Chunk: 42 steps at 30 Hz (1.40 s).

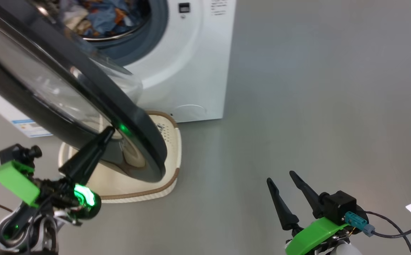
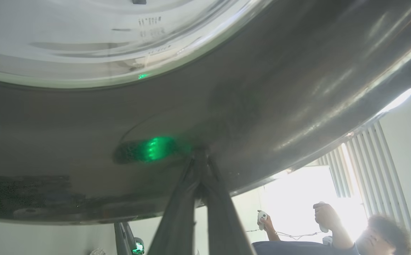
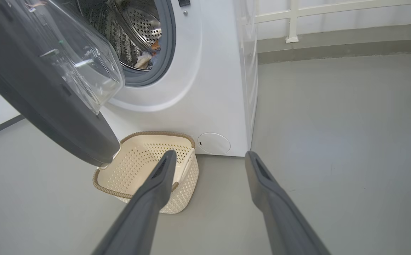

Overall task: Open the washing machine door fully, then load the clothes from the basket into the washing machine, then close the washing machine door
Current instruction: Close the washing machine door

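While its two dark fingers are pressed together with nothing between them, the left gripper [image 1: 107,133] rests its tips against the glossy black rim of the washing machine door [image 1: 148,148], where a green glow reflects just beside them. The door stands swung out at an angle from the white washing machine [image 1: 198,71], directly ahead of that gripper. Beyond it, the clothes [image 1: 102,17] lie as blue and orange fabric inside the drum. The cream basket [image 1: 171,145] sits on the floor just under the door's lower edge, close past the left gripper, its perforated bottom bare. The right gripper [image 1: 280,177] hovers well apart from the machine with its fingers spread wide and holding nothing; the basket lies ahead and to their left. The smooth grey floor [image 1: 297,106] runs to a pale wall. Behind the left gripper, a person [image 2: 332,230] holds two controllers by a bright window with vertical blinds [image 2: 368,159].
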{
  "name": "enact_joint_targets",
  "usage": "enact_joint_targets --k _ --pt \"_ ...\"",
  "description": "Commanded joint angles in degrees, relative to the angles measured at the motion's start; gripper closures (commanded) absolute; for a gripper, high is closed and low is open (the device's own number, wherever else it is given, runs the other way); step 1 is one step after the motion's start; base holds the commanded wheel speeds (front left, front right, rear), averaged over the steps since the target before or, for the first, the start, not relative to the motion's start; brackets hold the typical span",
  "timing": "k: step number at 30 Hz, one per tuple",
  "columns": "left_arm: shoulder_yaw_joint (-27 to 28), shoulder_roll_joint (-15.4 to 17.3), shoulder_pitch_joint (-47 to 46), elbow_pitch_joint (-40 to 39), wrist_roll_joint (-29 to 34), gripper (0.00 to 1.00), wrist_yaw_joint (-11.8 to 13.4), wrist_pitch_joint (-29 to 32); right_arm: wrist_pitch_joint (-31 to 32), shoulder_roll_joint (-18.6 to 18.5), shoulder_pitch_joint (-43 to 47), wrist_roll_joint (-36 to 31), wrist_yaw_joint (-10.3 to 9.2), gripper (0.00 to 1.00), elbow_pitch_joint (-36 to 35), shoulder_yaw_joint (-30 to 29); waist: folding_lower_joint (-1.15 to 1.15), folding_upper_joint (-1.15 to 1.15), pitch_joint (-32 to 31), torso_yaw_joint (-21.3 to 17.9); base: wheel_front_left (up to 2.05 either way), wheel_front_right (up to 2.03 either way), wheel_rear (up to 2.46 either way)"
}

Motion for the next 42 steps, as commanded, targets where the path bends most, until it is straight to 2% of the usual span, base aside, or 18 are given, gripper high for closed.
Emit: enact_joint_targets --k 1,8,14,21,30,42 --pt "1.2 0.8 -2.9 -0.3 0.2 1.00 -0.4 -1.2 -0.7 0.4 -1.3 0.5 0.10 0.00 -1.7 1.5 0.00 0.00 2.1 -3.4 0.00 0.00 0.00" --pt "0.5 0.7 -7.8 2.7 1.0 1.00 -0.6 -6.7 -0.7 0.4 -1.4 0.9 0.10 0.00 -2.7 1.6 0.00 0.00 3.7 -6.5 0.00 0.00 0.00" --pt "0.2 0.7 -9.1 3.2 1.6 1.00 -0.6 -7.9 -0.7 0.4 -1.2 1.3 0.10 0.00 -3.3 1.2 0.00 0.00 4.0 -7.5 0.00 0.00 0.00" --pt "0.9 0.7 -8.3 3.5 2.8 1.00 -0.6 -9.2 -0.7 0.4 -1.0 1.4 0.10 0.00 -3.2 0.4 0.00 0.00 2.8 -6.3 0.00 0.00 0.00" --pt "2.2 0.7 -4.7 3.3 4.9 1.00 -0.6 -14.0 -0.7 0.4 -0.8 1.1 0.10 0.00 -1.9 0.2 0.00 0.00 -1.3 -4.0 0.00 0.00 0.00" --pt "3.7 0.7 3.3 1.9 8.3 1.00 -0.6 -25.7 -0.7 0.4 1.6 1.1 0.10 0.00 -0.3 0.2 0.00 0.00 -7.6 -3.4 0.00 0.00 0.00"
